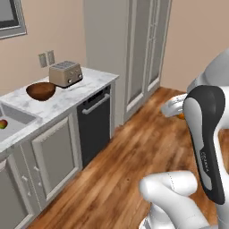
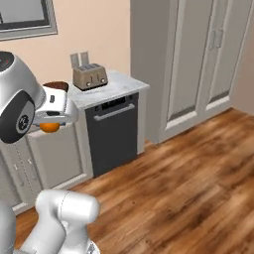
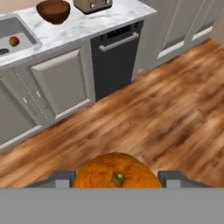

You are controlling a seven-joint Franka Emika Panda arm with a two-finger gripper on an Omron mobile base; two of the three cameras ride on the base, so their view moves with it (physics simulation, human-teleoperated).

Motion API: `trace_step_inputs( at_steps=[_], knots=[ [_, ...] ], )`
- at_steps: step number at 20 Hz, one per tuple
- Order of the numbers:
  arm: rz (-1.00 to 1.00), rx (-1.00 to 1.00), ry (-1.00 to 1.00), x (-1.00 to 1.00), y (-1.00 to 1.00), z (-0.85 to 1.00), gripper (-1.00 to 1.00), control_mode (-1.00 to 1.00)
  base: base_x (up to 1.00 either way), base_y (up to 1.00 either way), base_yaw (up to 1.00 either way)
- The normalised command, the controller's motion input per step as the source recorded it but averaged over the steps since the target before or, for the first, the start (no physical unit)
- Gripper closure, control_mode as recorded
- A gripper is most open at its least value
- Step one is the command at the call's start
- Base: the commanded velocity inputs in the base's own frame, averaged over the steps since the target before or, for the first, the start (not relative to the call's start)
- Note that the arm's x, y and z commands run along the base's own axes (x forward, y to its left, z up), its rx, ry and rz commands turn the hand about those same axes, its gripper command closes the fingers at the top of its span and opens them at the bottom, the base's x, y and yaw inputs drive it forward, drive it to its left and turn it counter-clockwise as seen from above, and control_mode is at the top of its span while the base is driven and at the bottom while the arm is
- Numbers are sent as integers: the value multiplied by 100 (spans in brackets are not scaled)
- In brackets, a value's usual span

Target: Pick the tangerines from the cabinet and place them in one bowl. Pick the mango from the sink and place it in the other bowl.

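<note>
Gripper (image 3: 117,178) is pinching a tangerine (image 3: 116,172) between its two fingertips (image 3: 170,178), one dark tip pressing each side, stem end facing the hand camera. It is hanging over the wood floor (image 3: 144,118), well apart from the counter (image 3: 83,27). In the right base view the same tangerine (image 2: 49,127) is showing as an orange bulge under the white hand, in front of the lower cabinet doors (image 2: 54,149); in the left base view only a sliver of orange (image 1: 181,116) is peeking out behind the dark forearm (most of the fruit is hidden there). Brown bowl (image 3: 53,10) is sitting on the marble counter just beside the toaster (image 3: 92,4), between the toaster and the sink (image 3: 17,30). Mango (image 3: 14,41) is lying in the sink basin, near the drain; it is also showing at the frame edge in the left base view (image 1: 3,124). Black dishwasher (image 1: 95,123) is sitting under the counter below the toaster (image 1: 65,73), and the tall grey cabinets (image 2: 198,64) are standing beyond the counter end with doors closed. Second tangerine and red bowl: cannot tell where they are from these views.
</note>
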Motion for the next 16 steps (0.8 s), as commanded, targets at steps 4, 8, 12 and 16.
trace_step_inputs(
  at_steps=[4, 8, 12, 16],
  knots=[
    [0, 0, 0, 0, 0, 0, 100, 100, 0, 16, 50],
    [0, 0, 0, 0, 0, 0, 100, 100, 0, 18, 50],
    [0, 0, 0, 0, 0, 0, 100, 100, 0, 18, 50],
    [0, 0, 0, 0, 0, 0, 100, 100, 0, 20, 49]
  ],
)
